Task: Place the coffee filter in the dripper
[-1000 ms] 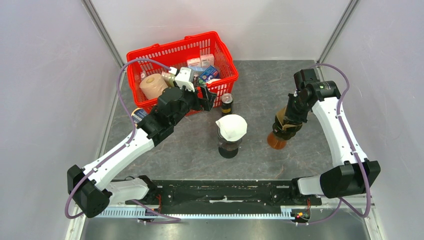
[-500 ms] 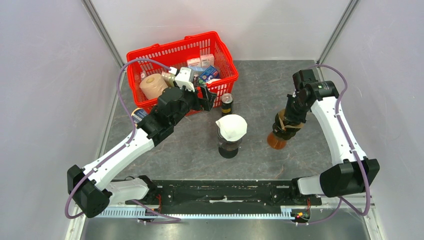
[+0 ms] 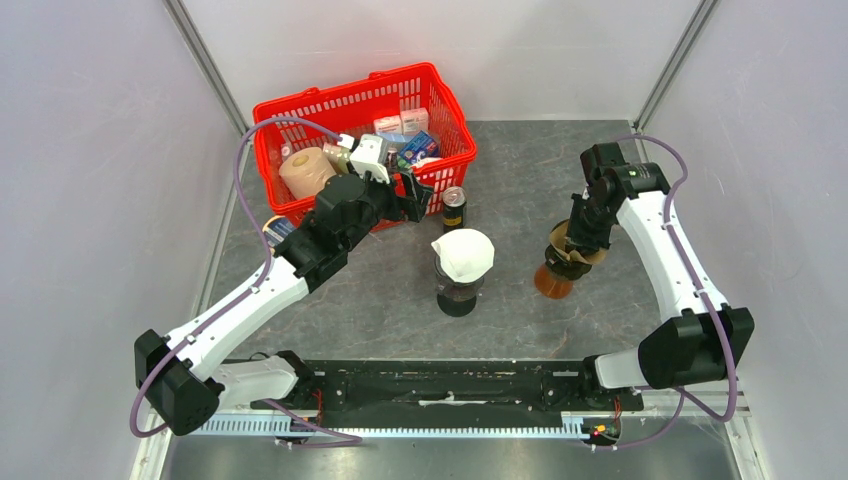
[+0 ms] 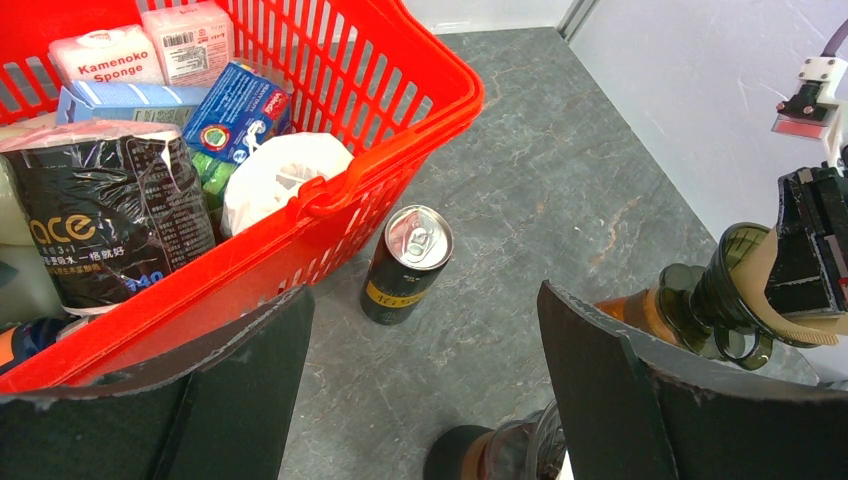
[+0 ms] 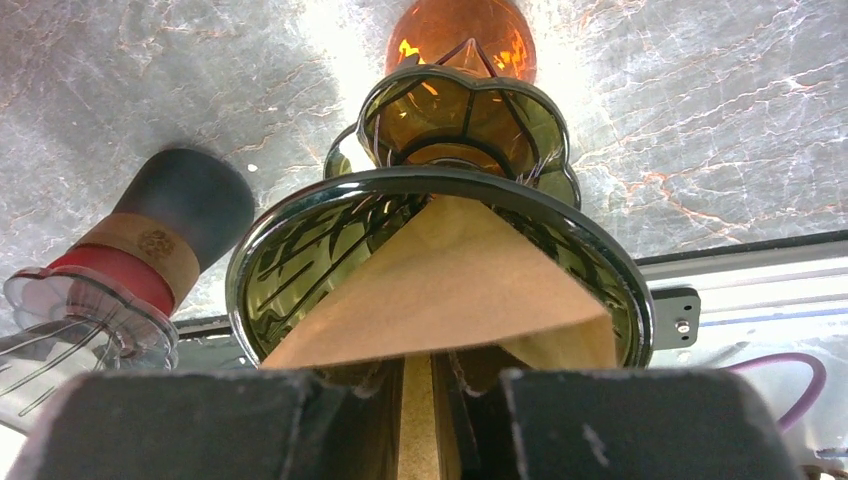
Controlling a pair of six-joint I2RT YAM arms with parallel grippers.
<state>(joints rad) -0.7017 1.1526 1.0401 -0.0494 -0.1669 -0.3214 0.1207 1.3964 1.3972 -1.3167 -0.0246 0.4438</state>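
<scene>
The brown filter [image 5: 450,280] sits inside the green glass dripper [image 5: 300,250], its cone spread against the far wall of the bowl. Its near edge runs down between the fingers of the right gripper [image 5: 430,400] at the bottom of the right wrist frame. The jaws are almost together and pinch that paper edge. In the top view this group stands right of centre, with the right gripper [image 3: 580,238] directly over the filter [image 3: 562,240]. The dripper rests on an amber carafe [image 3: 552,283].

There are two filters, two drippers and two carafes. The white filter [image 3: 462,255] fills the second dripper [image 3: 455,275] at the centre of the top frame, on a dark carafe [image 5: 165,230], well apart from the amber set.

The left gripper [image 3: 415,197] hangs above and left of the white filter, by the basket's lower right corner. Its jaws are spread wide and hold nothing.

One can [image 4: 405,265] stands upright on the table [image 3: 520,170], just beside the wall of the one red basket [image 3: 440,110]. The basket fills the upper left of the left wrist frame and holds packets and boxes.
</scene>
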